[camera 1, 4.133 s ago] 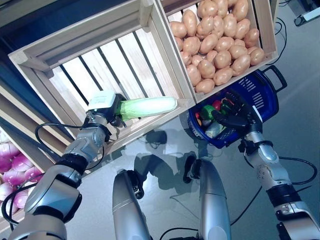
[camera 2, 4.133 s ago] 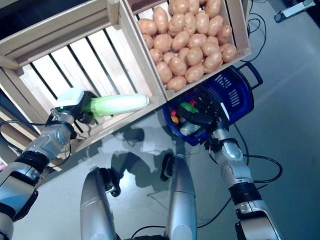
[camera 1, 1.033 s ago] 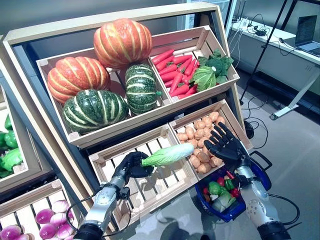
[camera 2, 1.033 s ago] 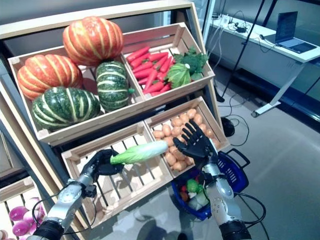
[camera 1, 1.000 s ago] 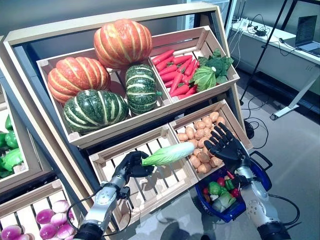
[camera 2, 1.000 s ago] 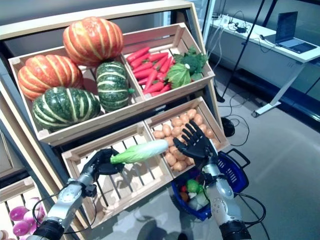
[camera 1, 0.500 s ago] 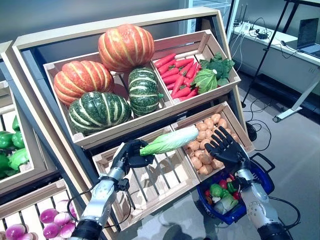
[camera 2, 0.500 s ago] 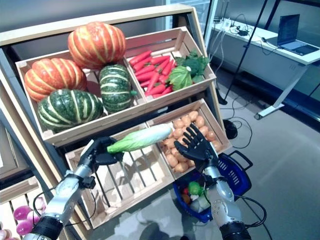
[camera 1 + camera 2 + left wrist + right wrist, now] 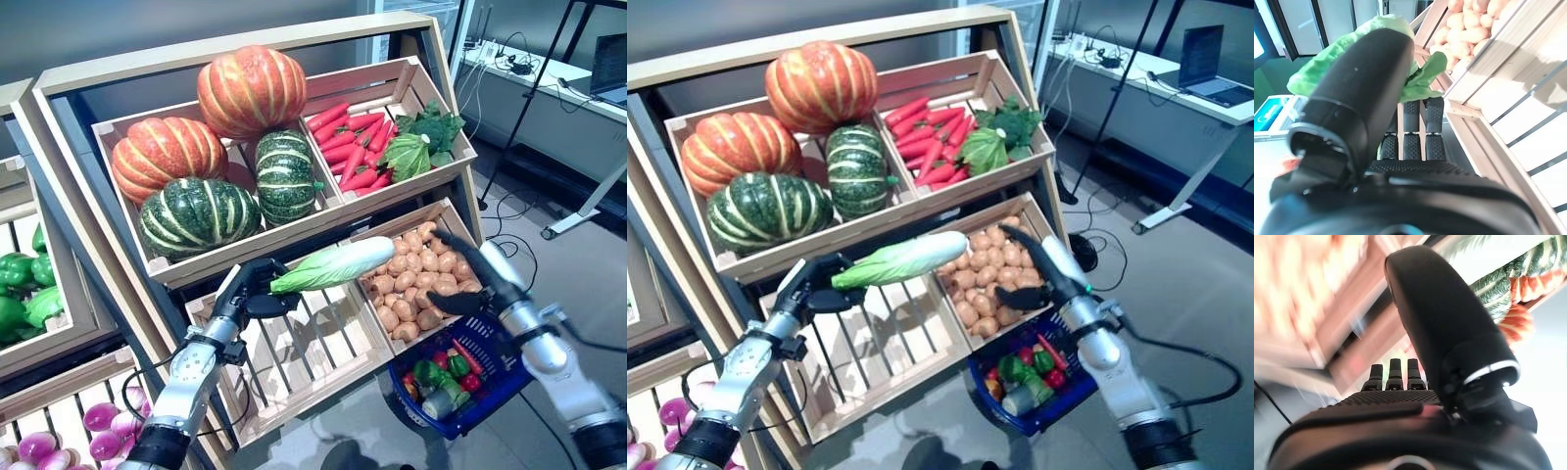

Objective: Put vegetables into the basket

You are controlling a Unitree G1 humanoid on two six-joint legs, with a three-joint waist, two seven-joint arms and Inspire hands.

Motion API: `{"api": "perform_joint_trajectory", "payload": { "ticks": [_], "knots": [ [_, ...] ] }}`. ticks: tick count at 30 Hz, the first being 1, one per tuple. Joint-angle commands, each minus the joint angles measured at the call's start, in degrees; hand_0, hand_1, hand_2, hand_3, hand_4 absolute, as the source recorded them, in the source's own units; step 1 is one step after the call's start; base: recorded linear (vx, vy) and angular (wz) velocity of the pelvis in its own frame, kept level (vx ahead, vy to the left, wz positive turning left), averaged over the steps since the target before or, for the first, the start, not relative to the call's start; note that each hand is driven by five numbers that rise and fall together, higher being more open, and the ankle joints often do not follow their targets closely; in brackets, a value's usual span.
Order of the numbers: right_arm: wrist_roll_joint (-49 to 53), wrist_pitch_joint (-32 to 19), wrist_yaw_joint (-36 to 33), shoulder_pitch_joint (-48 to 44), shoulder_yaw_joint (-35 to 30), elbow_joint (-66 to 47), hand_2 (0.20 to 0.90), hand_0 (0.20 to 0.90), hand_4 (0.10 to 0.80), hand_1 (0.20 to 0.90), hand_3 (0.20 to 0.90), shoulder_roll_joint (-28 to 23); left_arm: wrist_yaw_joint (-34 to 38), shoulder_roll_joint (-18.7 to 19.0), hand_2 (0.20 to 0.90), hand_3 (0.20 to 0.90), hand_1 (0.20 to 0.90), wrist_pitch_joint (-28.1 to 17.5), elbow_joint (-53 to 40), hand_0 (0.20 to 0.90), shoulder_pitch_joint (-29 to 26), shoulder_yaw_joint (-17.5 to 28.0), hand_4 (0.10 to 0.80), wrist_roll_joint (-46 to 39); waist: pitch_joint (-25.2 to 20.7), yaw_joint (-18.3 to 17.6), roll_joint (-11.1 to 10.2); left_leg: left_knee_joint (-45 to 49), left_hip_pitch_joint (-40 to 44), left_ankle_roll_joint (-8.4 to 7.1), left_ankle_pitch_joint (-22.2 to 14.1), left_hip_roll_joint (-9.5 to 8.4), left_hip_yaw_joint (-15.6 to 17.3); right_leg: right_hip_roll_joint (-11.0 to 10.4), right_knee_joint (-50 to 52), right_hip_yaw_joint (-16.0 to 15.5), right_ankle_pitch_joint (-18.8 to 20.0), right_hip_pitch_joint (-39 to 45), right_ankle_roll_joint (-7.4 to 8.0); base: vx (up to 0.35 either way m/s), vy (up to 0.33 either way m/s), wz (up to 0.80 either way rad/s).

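My left hand (image 9: 247, 296) is shut on the leafy end of a long pale-green napa cabbage (image 9: 334, 264), held level in the air above an empty slatted crate (image 9: 294, 362). Its thumb lies over the green leaves (image 9: 1422, 83) in the left wrist view. My right hand (image 9: 482, 277) is open, fingers straight, in front of the potato crate (image 9: 416, 284) and holding nothing. Below it on the floor stands the blue basket (image 9: 493, 343), with peppers, tomatoes and other vegetables inside. The cabbage's stalk end points towards my right hand, a short gap apart.
The sloping shelf's upper crates hold pumpkins (image 9: 240, 93) and carrots with leafy greens (image 9: 392, 147). Green peppers (image 9: 20, 294) and purple onions (image 9: 59, 441) fill crates at the left. A desk with a laptop (image 9: 607, 78) stands at the back right, with cables on the floor.
The camera has lifted from looking down to facing the shelf. My left hand has raised the cabbage a long way. My right hand has turned from spread palm to edge-on and moved up, above the basket.
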Motion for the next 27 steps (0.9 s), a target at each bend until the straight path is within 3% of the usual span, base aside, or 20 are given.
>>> {"api": "perform_joint_trajectory", "payload": {
  "ticks": [1, 5, 10, 19, 27],
  "knots": [
    [-8.19, -6.22, -8.38, -9.30, 1.14, -6.54, 0.900, 0.900, 0.800, 0.900, 0.900, -1.90, 0.00, 3.54, 0.300, 0.300, 0.300, -6.92, -3.53, 0.300, -9.88, 2.99, 0.400, -5.64, -2.48, -0.41, -3.03, 0.53, -3.15, 2.77, 1.16, -4.53, -1.28, 1.14, 2.12, 3.79, -3.07, 1.64, -0.55, 0.010, 0.007, -0.03],
    [-12.20, -5.88, -9.84, -10.13, 1.87, -8.49, 0.900, 0.900, 0.800, 0.900, 0.900, -4.29, 0.25, 3.74, 0.300, 0.300, 0.300, -6.08, -4.56, 0.300, -9.69, 2.48, 0.400, -6.24, -2.79, -0.32, -3.11, 0.48, -3.11, 2.79, 1.10, -4.51, -1.17, 1.21, 2.08, 3.76, -3.26, 1.75, -0.49, 0.000, 0.000, 0.00],
    [-11.95, -7.12, -10.30, -9.93, 2.83, -9.29, 0.900, 0.900, 0.800, 0.900, 0.900, -3.39, 0.18, 3.30, 0.300, 0.300, 0.300, -5.68, -5.17, 0.300, -9.73, 1.59, 0.400, -6.19, -2.80, -0.10, -3.13, 0.47, -3.09, 2.78, 1.05, -4.50, -1.23, 1.19, 2.07, 3.66, -3.33, 1.86, -0.39, 0.000, 0.000, 0.00],
    [-1.29, -7.16, 2.53, -11.96, 7.54, -9.92, 0.900, 0.900, 0.800, 0.900, 0.900, -2.41, -0.56, 3.95, 0.300, 0.300, 0.300, -4.66, -6.24, 0.300, -10.97, 0.15, 0.400, -7.33, -2.79, 0.49, -3.50, 0.48, -2.96, 2.63, 0.98, -4.57, -1.45, 0.96, 1.51, 3.37, -3.19, 2.41, -0.27, 0.000, 0.000, 0.00],
    [-0.51, -4.85, 3.92, -16.00, 11.51, -9.03, 0.900, 0.900, 0.800, 0.900, 0.900, -0.06, -0.72, 3.00, 0.300, 0.300, 0.300, -3.79, -6.89, 0.300, -12.41, -2.48, 0.400, -7.12, -2.69, 1.18, -3.83, 0.36, -3.15, 2.49, 1.12, -4.60, -2.02, 0.89, 1.11, 2.88, -2.91, 2.58, -0.35, -0.002, -0.003, 0.01]
  ]
}}
